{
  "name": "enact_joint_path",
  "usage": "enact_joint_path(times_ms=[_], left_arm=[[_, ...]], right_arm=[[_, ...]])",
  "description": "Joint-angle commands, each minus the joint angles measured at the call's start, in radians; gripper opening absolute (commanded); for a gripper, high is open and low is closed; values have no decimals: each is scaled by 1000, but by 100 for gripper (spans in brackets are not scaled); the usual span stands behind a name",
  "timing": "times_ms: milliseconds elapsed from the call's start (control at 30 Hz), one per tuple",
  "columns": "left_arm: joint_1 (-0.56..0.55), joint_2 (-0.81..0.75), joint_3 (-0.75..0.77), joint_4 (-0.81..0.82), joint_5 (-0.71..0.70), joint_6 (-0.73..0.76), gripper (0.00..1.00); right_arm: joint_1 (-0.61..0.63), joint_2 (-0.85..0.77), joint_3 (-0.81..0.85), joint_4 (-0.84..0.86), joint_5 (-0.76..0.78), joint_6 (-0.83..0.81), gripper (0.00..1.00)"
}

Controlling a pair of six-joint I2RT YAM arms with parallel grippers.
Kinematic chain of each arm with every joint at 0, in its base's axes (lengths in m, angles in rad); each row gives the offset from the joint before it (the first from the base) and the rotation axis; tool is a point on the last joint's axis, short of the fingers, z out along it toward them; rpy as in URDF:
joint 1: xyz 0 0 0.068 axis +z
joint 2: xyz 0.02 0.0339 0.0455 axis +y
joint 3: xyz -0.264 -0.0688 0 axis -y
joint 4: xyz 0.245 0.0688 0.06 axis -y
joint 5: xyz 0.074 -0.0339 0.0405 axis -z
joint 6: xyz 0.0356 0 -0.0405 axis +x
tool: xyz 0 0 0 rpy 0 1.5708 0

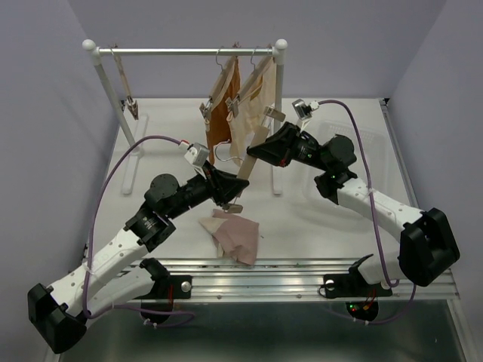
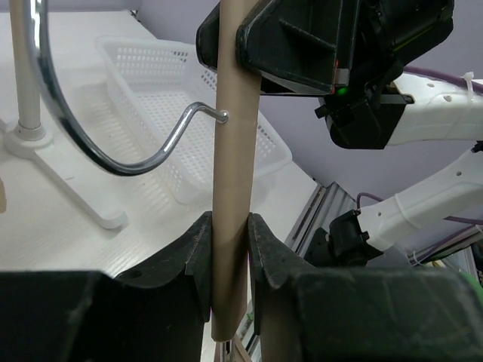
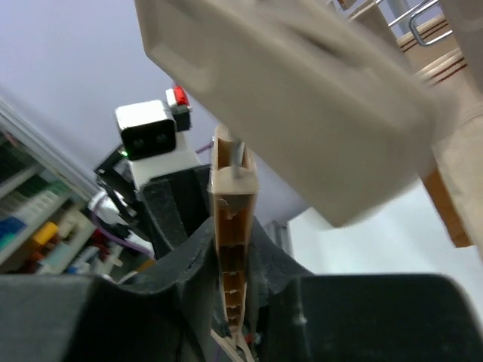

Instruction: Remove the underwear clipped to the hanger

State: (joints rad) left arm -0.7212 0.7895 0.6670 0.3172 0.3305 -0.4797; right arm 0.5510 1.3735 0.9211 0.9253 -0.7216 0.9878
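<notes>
A beige clip hanger (image 1: 249, 162) is off the rail and held slanted between both grippers. My left gripper (image 1: 229, 200) is shut on its lower end; the left wrist view shows the bar (image 2: 230, 151) pinched between the jaws of the left gripper (image 2: 226, 230), with its metal hook (image 2: 113, 162) beside. My right gripper (image 1: 255, 151) is shut on its upper part, and the right gripper (image 3: 230, 237) is seen clamping the bar (image 3: 230, 204) end-on. The pale pink underwear (image 1: 234, 235) lies crumpled on the table. The rust-brown underwear (image 1: 223, 113) and the beige underwear (image 1: 253, 105) hang clipped on the rail.
A white clothes rack (image 1: 185, 51) stands at the back, its feet on the table. Another hanger (image 1: 124, 83) with no cloth on it hangs at the rail's left end. A white mesh basket (image 2: 189, 113) sits on the right side of the table.
</notes>
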Motion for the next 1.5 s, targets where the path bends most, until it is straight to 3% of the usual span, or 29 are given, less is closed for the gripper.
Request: enact_joint_path(times_ms=[0,33,200,267,433,600,767,900,1033,1167,1467], left_arm=[[0,-50,13,85,-44,21,0],[0,-61,17,80,-48,30,0],[0,-95,52,0,-114,55,0],[0,-119,59,-23,-153,65,0],[0,-171,115,-105,-203,85,0],[0,-252,172,-209,-254,98,0],[0,-345,238,-351,-448,98,0],[0,-372,299,-519,-629,60,0],[0,-336,368,-693,-888,-35,0],[0,-299,376,-849,-1034,-183,0],[0,-270,344,-934,-1019,-255,0]], right_arm=[[-3,-25,19,-14,-18,-63,30],[-3,-30,18,-26,-19,-90,44],[-3,-83,7,-121,-36,-195,92],[-3,-102,5,-166,-33,-256,100],[-3,-155,-2,-385,11,-446,100],[10,-179,-14,-647,199,-607,100],[87,-159,-36,-752,281,-713,100],[237,-102,-8,-879,398,-848,100],[381,-33,5,-922,548,-974,100],[487,67,16,-922,614,-1035,100],[587,301,87,-968,739,-1123,100]])
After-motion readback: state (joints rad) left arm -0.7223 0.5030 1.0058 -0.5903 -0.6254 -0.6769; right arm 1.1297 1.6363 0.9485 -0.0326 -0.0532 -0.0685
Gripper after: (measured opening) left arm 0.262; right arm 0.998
